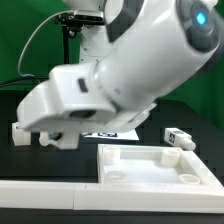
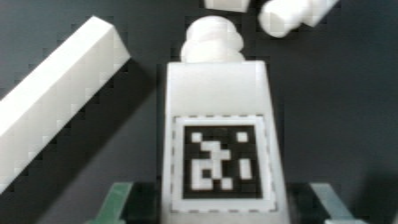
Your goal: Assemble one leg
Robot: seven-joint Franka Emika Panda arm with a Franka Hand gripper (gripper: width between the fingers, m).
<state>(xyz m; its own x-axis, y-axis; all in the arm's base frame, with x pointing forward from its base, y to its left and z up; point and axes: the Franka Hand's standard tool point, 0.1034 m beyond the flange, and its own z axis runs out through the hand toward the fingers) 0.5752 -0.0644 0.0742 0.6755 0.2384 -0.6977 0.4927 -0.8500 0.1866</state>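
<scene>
In the wrist view a leg (image 2: 222, 110), a chunky white post with a black-and-white marker tag on its upper face, is held above the black table between my fingers. My gripper (image 2: 224, 205) is closed on the leg. One finger (image 2: 125, 200) stands on each side of the leg. The leg's rounded end points away from the wrist. In the exterior view my gripper (image 1: 58, 138) is low over the table at the exterior view's left, and the arm hides part of the leg between the fingers. Another leg (image 1: 178, 136) lies at the exterior view's right.
The large white tray-like piece (image 1: 150, 165) with raised rim and corner holes lies in front. A small white part (image 1: 18, 130) lies at the exterior view's far left. A long white bar (image 2: 63, 95) runs beside the leg, and more white parts (image 2: 294, 12) lie beyond it.
</scene>
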